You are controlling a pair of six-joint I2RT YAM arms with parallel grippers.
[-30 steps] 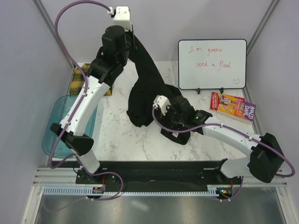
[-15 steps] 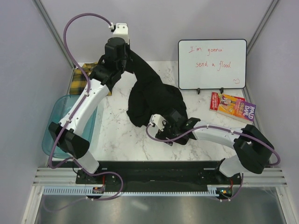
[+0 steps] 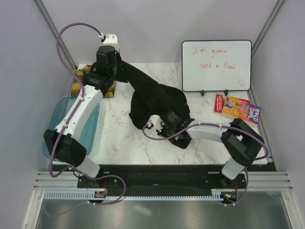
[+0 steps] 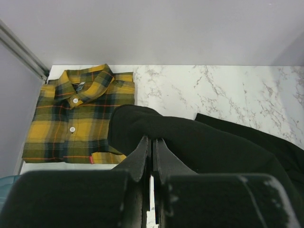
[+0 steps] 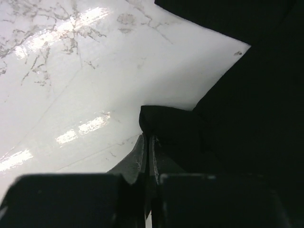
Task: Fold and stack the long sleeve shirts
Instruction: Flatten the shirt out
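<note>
Since a second ago the left arm has swung down and toward the far-left corner, and the right arm has drawn back toward the near edge, so the plain black cloth shirt (image 3: 155,98) now stretches in a sloping band between them instead of hanging from high up. The left gripper (image 4: 152,142) has its fingers pressed nearly together on a rounded fold of that black cloth, held above the white marbled tabletop (image 3: 124,138) just beside the folded yellow-and-black plaid collared shirt (image 4: 76,118), which lies flat in the far-left corner. The right gripper (image 5: 146,138) is likewise pinched narrow on a dark edge of the same garment, close over the marble. The rest of the black shirt lies bunched mid-table. A translucent blue plastic tub (image 3: 59,112) sits at the left edge; a white board with red handwriting (image 3: 217,64) and a colourful paperback book (image 3: 237,107) stand at the right.
</note>
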